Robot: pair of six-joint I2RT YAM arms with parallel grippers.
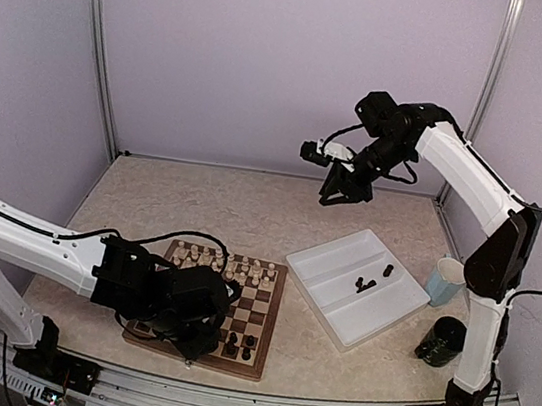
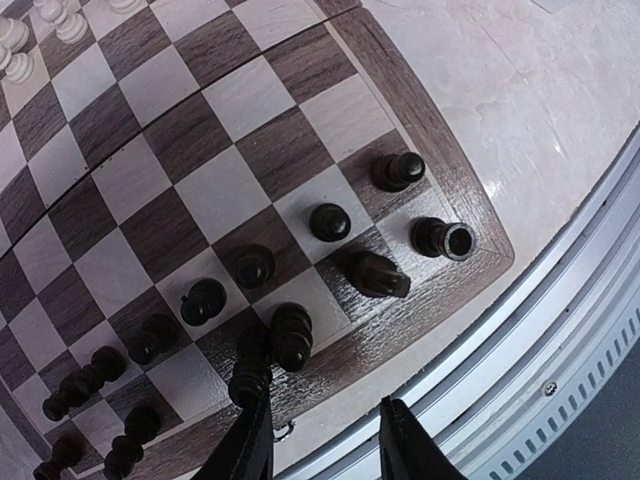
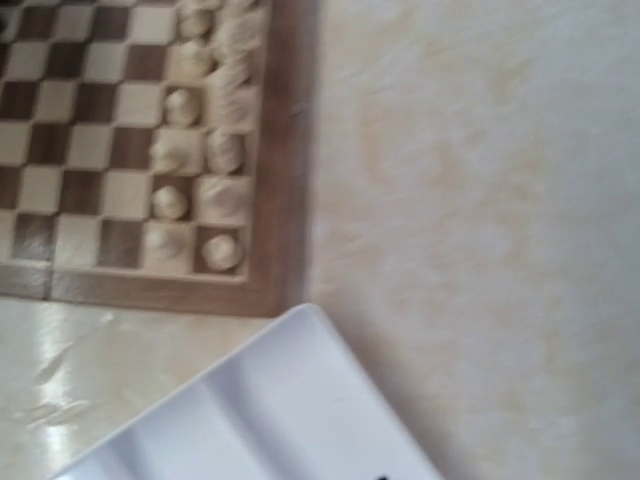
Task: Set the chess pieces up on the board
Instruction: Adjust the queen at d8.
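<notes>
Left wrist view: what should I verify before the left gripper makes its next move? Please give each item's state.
1. Left gripper, nothing between its fingers: ok.
2. Dark brown-black chess pieces on the square wooden checkered board all upright: ok.
3. White rectangular tray emptied: not ok, dark pieces lie inside.
4. Right gripper away from the board: ok.
5. Right gripper holding something: not ok, it is empty.

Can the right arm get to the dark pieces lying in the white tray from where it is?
Probably yes. The right arm hangs raised just behind the white tray, and the dark pieces lie exposed in it, nothing covering them.
</notes>
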